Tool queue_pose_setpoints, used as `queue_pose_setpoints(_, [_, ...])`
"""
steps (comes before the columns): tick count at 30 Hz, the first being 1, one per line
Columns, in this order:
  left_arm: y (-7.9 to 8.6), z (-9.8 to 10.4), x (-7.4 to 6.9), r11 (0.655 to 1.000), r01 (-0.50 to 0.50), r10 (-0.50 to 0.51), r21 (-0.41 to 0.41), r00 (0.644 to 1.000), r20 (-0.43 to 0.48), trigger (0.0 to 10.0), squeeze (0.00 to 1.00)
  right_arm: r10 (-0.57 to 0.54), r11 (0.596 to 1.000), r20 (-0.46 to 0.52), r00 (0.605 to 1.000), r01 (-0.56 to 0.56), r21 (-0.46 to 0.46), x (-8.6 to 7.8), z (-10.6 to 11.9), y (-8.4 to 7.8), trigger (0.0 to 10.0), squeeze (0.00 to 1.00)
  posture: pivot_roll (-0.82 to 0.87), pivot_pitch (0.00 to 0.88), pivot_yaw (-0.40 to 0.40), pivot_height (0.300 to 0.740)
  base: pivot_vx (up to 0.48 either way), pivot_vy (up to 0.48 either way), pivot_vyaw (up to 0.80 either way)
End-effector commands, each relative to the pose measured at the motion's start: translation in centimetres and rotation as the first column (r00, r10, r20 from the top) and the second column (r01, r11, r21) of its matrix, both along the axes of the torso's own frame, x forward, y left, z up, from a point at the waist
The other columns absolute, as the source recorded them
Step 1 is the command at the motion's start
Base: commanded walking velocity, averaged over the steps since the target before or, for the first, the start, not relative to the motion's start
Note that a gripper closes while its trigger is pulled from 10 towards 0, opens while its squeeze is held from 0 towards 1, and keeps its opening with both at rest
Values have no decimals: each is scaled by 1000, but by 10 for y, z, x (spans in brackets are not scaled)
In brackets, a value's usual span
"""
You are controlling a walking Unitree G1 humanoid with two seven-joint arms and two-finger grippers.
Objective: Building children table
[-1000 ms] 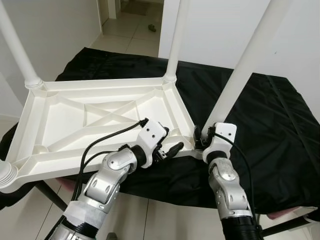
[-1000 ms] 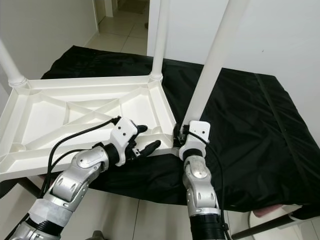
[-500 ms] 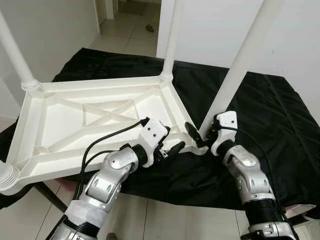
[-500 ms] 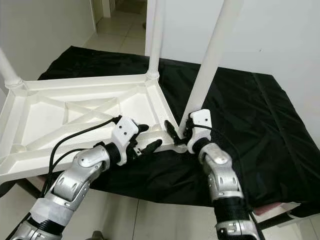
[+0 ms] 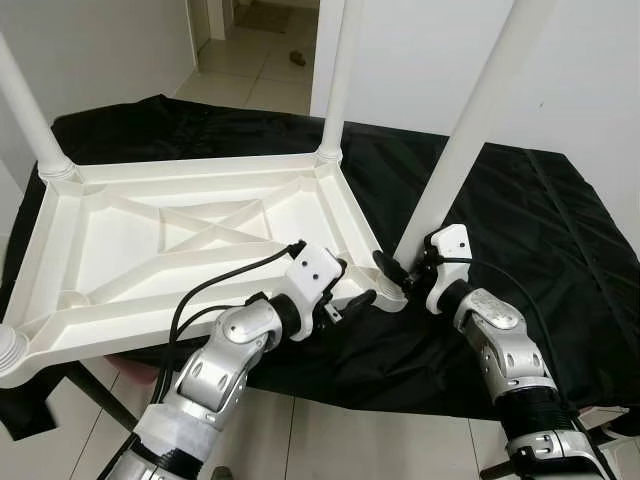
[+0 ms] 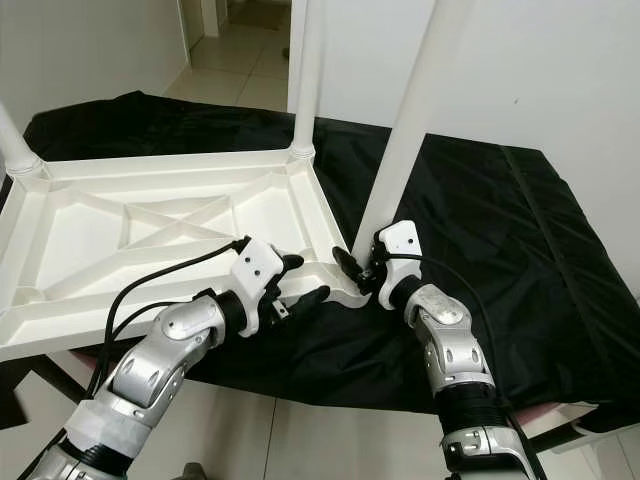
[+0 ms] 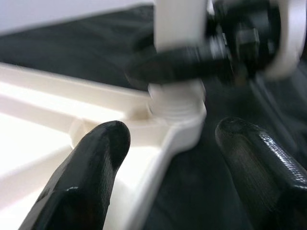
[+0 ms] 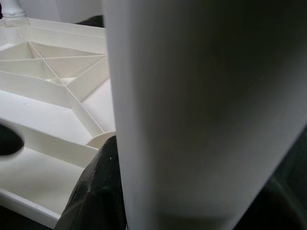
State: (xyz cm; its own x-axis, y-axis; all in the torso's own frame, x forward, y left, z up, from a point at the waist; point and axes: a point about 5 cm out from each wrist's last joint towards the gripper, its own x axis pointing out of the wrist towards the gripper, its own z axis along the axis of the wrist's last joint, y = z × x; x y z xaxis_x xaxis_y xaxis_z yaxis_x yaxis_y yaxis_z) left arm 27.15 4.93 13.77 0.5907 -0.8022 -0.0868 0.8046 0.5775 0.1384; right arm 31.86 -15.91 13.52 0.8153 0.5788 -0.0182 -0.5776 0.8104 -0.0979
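Upturned white tabletop (image 5: 190, 235) lies ribs-up on a black cloth (image 5: 520, 230), its left end overhanging the cloth's edge above the tiled floor (image 5: 330, 440). Legs stand up from its corners; the near-right leg (image 5: 470, 130) rises tilted from the corner socket nearest us.

Right gripper (image 5: 400, 272) is at that leg's foot, one black finger (image 6: 343, 262) reaching in front of it; the right wrist view puts the leg between the fingers, one dark finger (image 8: 98, 189) pressed against it, so we read it as clamped on the leg. Left gripper (image 5: 350, 290) is spread wide astride the tabletop's near rim just beside that corner; the left wrist view shows one finger (image 7: 84, 177) over the ribbed inside, the other outside over cloth, and the blurred threaded socket (image 7: 175, 103) ahead.

Far-right leg (image 5: 335, 80) stands at the far corner, far-left leg (image 5: 30, 110) at the left. Cloth right of the leg lies bare and rumpled. White wall (image 5: 590, 70) close behind; a doorway (image 5: 265, 40) opens beyond the far edge.
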Motion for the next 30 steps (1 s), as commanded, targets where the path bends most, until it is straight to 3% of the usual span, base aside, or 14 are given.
queue_pose_setpoints(1, [-3,-5,-4,999,44,-44,25,999,-15,10000,0,25,1000,-67,997,-25,-7,-5,-15,8,0,0,59,0,-59,740,0,0,0])
queue_pose_setpoints(8, [0,-7,-4,1000,4,-4,14,1000,-26,10000,0,-147,987,-54,988,150,57,-8,-18,15,0,0,63,0,-69,740,0,0,0])
queue_pose_setpoints(10, [0,-6,-4,1000,0,0,12,1000,-25,10000,0,-269,960,-67,961,273,57,-10,-20,17,0,0,65,0,-76,740,0,0,0])
queue_pose_setpoints(13, [-1,-6,-4,1000,0,1,11,1000,-24,10000,0,-316,947,-63,947,319,43,-12,-21,18,0,0,66,0,-77,740,0,0,0])
queue_pose_setpoints(16, [-3,-6,-5,1000,-1,1,4,1000,-25,10000,0,-471,880,-72,879,474,35,-19,-23,19,0,0,64,0,-84,740,0,0,0])
queue_pose_setpoints(18, [-3,-6,-5,1000,-1,1,4,1000,-25,10000,0,-471,880,-72,879,474,35,-19,-23,19,0,0,64,0,-84,740,0,0,0])
queue_pose_setpoints(21, [-5,-6,-5,1000,1,-1,-1,1000,-25,10000,0,-549,831,-97,830,554,42,-28,-25,27,0,0,61,0,-90,740,0,0,0])
queue_pose_setpoints(26, [-6,-5,-5,1000,3,-3,-5,1000,-26,10000,0,-542,836,-97,835,547,34,-31,-25,34,0,0,59,0,-89,740,0,0,0])
queue_pose_setpoints(27, [-6,-5,-5,1000,4,-4,-7,1000,-25,10000,0,-547,831,-114,829,554,43,-30,-25,33,5882,0,56,0,-88,740,0,0,0])
queue_pose_setpoints(28, [-7,-5,-5,1000,7,-7,-7,1000,-24,10000,0,-548,829,-122,828,557,54,-29,-25,31,10000,1000,57,0,-90,740,0,0,0])
queue_pose_setpoints(30, [-7,-4,-4,1000,9,-9,-8,1000,-23,10000,0,-545,828,-127,829,556,76,-29,-23,30,10000,1000,58,0,-90,740,0,0,0])
